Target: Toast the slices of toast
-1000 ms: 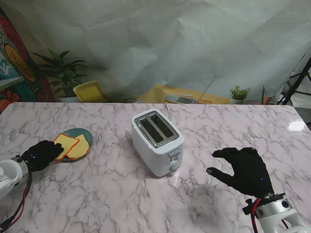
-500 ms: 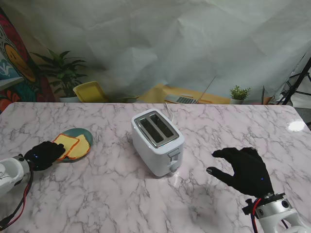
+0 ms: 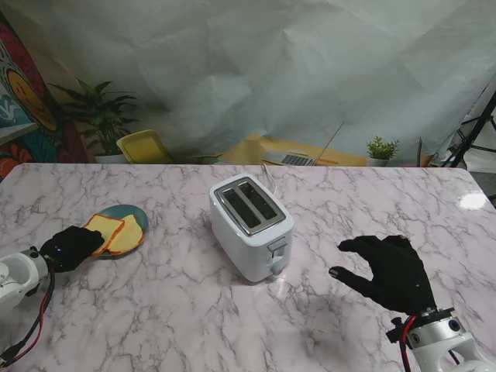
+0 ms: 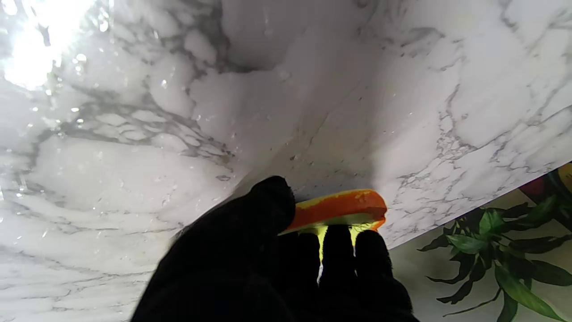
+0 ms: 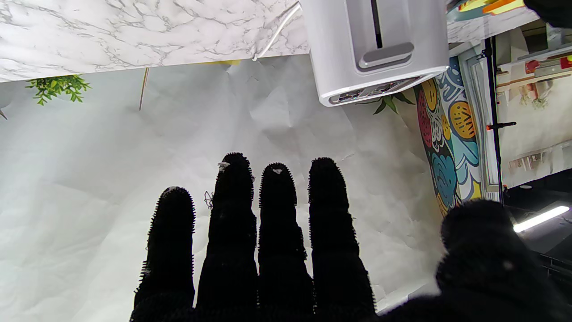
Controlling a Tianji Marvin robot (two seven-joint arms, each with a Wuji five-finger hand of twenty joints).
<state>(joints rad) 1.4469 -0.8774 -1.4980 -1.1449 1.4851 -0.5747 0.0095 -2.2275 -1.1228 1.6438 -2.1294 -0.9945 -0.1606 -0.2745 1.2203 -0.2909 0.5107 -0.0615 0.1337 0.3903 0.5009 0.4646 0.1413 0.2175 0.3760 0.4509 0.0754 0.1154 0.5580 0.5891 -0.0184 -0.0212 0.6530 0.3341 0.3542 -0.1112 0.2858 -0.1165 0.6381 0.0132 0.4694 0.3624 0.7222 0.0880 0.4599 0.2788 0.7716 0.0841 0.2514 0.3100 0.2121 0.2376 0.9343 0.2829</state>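
while the left hand (image 3: 71, 246) pinches the nearer toast slice (image 3: 103, 229) on the plate (image 3: 138, 213), the right hand (image 3: 390, 271) hovers open beside the toaster (image 3: 249, 225); left wrist: fingers (image 4: 337, 243) and thumb clamp the slice's (image 4: 337, 211) edge, likely light, stiff; right wrist: fingers (image 5: 277, 214) spread, empty

I can read no text, label, brand or number anywhere: not on the white two-slot toaster (image 3: 251, 225), nor on the colourful painted mural (image 3: 23, 101) at my far left, which carries only patterns.
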